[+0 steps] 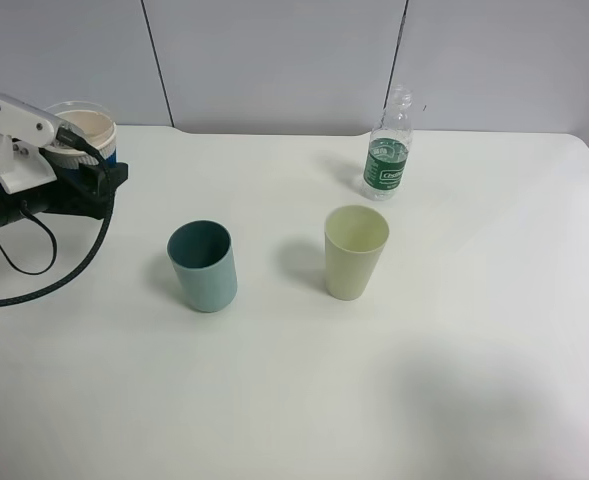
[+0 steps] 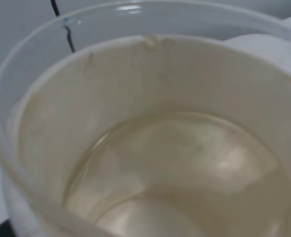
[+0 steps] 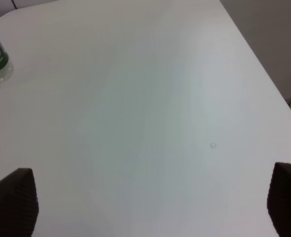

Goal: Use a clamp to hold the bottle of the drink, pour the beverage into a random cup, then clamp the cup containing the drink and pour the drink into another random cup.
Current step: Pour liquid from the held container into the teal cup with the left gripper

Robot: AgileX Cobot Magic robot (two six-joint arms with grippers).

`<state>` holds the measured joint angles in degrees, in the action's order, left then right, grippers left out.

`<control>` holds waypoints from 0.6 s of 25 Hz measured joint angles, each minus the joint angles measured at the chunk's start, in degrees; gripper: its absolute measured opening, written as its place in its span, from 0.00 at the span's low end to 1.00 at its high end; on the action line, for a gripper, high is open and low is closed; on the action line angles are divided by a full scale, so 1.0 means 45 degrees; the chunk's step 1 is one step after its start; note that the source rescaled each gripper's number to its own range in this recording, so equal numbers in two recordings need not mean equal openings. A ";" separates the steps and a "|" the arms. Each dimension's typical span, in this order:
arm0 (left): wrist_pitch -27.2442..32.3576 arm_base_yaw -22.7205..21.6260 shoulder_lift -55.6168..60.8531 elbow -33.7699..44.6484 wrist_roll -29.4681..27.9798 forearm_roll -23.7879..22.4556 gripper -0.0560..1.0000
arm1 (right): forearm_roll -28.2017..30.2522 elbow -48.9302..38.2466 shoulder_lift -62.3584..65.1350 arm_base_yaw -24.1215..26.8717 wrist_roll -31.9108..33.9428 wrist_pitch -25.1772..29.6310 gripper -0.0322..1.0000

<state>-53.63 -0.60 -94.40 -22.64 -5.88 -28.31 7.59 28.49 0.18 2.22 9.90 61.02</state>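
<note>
The left gripper (image 1: 86, 158) was clamped on the blue-banded cup (image 2: 150, 94), which stood upright between its jaws. Clear water (image 2: 185, 168) lay shallow in the cup's smooth cream bottom, under a glossy translucent lip. Whether the cup's base was clear of the table (image 1: 294, 410) could not be told.

In my judgement, the step in hand was carrying this cup to the teal tumbler (image 1: 204, 268). That tumbler stood well apart from the jaws and was the nearest vessel to them. The cup should travel level, stop with its lip above the tumbler's dark mouth, and tilt slowly. The tumbler is matte, tapered and probably light, so a knock could topple it.

Farther off stood a pale yellow-green tumbler (image 1: 355, 252) of similar shape. Farthest from the jaws was the slim clear bottle (image 1: 387, 160) with its green label.

The right gripper (image 3: 149, 200) had its jaws apart with nothing between them, its dark ribbed pads over bare white tabletop.
</note>
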 joint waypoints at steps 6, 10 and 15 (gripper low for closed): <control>-0.0223 0.0322 0.0452 0.0691 0.0306 0.0495 0.09 | 0.0000 0.0000 0.0000 0.0000 0.0000 0.0000 0.85; -0.0218 0.1354 0.0587 0.0919 0.2116 0.1825 0.09 | 0.0000 0.0000 0.0000 0.0000 0.0000 0.0000 0.85; -0.0206 0.2769 0.0602 0.1299 0.4390 0.3925 0.09 | 0.0000 0.0000 0.0000 0.0000 0.0000 0.0000 0.85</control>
<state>-54.56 11.86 -91.68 -16.80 13.88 -10.65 7.59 28.49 0.18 2.22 9.90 61.02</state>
